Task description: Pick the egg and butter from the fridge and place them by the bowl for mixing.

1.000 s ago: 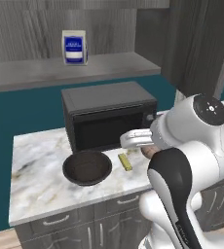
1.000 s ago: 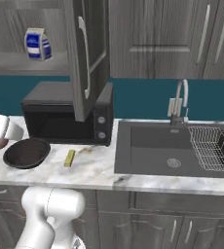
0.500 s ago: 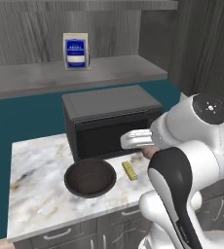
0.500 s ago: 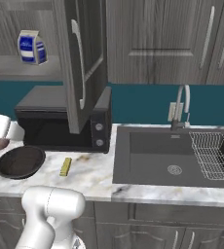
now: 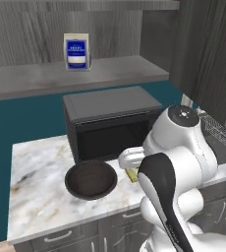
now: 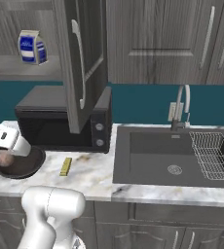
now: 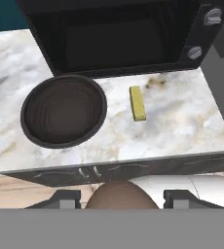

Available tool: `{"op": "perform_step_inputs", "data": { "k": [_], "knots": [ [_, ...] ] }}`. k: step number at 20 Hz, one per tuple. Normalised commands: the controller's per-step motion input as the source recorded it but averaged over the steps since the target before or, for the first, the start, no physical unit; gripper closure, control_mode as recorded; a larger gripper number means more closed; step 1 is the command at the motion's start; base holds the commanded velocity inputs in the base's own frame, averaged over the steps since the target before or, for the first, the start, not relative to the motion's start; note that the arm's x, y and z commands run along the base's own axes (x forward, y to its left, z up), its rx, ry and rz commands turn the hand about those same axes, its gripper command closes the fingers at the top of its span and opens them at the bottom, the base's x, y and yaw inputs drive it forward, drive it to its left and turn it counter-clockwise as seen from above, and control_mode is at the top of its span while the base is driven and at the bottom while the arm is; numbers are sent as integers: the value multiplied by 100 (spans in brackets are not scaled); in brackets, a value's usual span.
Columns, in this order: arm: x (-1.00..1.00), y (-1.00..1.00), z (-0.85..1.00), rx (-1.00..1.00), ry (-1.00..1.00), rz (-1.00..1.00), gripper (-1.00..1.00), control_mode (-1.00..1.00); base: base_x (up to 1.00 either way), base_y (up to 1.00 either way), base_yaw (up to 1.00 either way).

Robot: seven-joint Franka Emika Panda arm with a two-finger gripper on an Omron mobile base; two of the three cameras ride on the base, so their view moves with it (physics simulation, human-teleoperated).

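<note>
Gripper (image 7: 119,202) is clamping the egg (image 7: 118,195) between its fingertips, hanging just off the counter's front edge. In the right base view the egg (image 6: 5,159) is showing in front of the bowl (image 6: 22,164). The bowl (image 7: 64,110) is sitting on the marble counter (image 7: 182,121) toward its left end, close before the black microwave (image 7: 119,34). The butter (image 7: 137,103) is lying flat just right of the bowl, apart from it. A blue-and-white carton (image 5: 76,51) is standing on the shelf above the microwave.
</note>
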Motion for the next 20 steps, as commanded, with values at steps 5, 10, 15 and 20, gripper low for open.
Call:
{"op": "perform_step_inputs", "data": {
  "k": [5,10,15,20],
  "knots": [
    [30,-19,-61,-10,3,0,100,-100,0,0,0],
    [78,-32,-35,0,0,0,100,-100,0,0,0],
    [90,-4,-51,0,0,0,100,-100,0,0,0],
    [78,0,-45,-4,2,0,100,-100,0,0,0]
  ]
}}
